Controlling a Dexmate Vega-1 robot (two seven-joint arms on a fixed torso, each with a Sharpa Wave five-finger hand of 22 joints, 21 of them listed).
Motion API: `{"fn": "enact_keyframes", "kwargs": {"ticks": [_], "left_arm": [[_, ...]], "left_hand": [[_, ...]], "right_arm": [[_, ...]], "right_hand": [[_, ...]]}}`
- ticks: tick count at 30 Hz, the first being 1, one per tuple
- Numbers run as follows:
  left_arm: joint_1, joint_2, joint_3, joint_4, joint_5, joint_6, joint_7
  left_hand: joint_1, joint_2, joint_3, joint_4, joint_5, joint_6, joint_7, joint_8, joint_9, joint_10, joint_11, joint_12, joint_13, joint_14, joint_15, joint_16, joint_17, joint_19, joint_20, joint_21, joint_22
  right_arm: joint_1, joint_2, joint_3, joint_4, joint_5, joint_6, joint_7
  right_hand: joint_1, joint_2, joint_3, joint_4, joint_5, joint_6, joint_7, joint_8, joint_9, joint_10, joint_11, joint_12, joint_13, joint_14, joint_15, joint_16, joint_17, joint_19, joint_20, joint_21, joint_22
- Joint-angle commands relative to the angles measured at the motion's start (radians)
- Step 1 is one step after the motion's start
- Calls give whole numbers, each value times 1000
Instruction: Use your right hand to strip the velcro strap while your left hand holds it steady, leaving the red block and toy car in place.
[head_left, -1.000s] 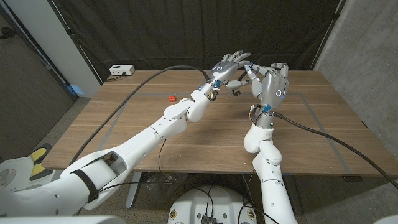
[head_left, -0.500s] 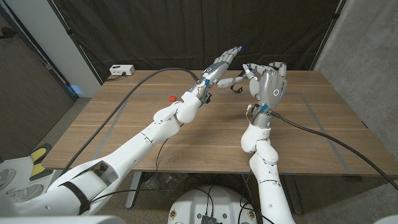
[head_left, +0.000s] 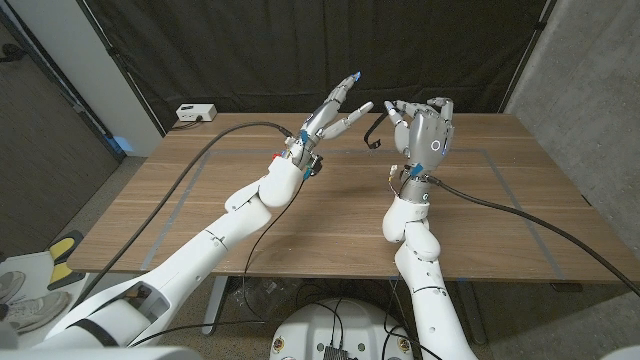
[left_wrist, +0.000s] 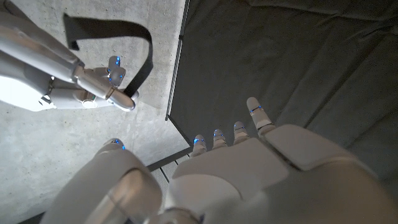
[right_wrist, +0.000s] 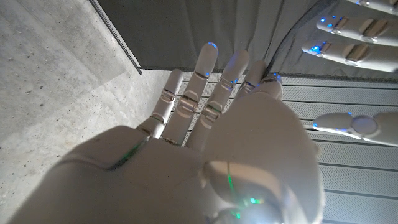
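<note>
The black velcro strap (head_left: 376, 133) hangs as a curved loop in the air above the table's far middle. My right hand (head_left: 425, 132) is raised and pinches the strap between thumb and a finger. In the left wrist view the strap (left_wrist: 127, 38) curls out from those fingertips (left_wrist: 115, 96). My left hand (head_left: 335, 110) is lifted to the left of the strap with its fingers stretched out and apart, holding nothing. A small gap separates it from the strap. The red block (head_left: 276, 156) sits on the wooden table (head_left: 520, 210), just beside my left forearm.
A white box (head_left: 196, 112) stands at the table's far left corner. Black cables (head_left: 215, 150) trail over the table along both arms. A dark curtain hangs behind the table, and a concrete wall stands at the right.
My left hand has swung up and to the left, away from the right hand. The right hand has shifted slightly sideways, with the strap now dangling from it.
</note>
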Motion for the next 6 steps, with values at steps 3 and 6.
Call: {"fn": "enact_keyframes", "kwargs": {"ticks": [3, 6], "left_arm": [[74, 46, -60, 0, -151, -46, -35], [76, 45, -63, 11, -181, -55, -44]], "left_hand": [[-16, 15, -6, 0, 9, -1, 6, -1, 0, 1, 5, 0, -1, -67, -13, 5, 0, -232, 5, -1, 2], [-20, 20, -7, -1, 10, -13, 10, -7, -1, -6, 6, -3, -2, -69, -12, 3, -1, -234, 5, -3, 2]], "right_arm": [[-17, -58, -144, -23, 0, -143, 0], [-19, -53, -147, -28, 4, -118, 0]], "right_hand": [[8, 2, 8, -1, -7, 11, -7, 2, 2, -1, -2, 7, 1, -2, -76, -5, -3, 6, -153, 4, -1], [8, 1, 10, -2, -9, 11, -8, 3, 3, -1, -2, 7, 0, 0, -76, -5, -2, 7, -153, 5, -1]]}}
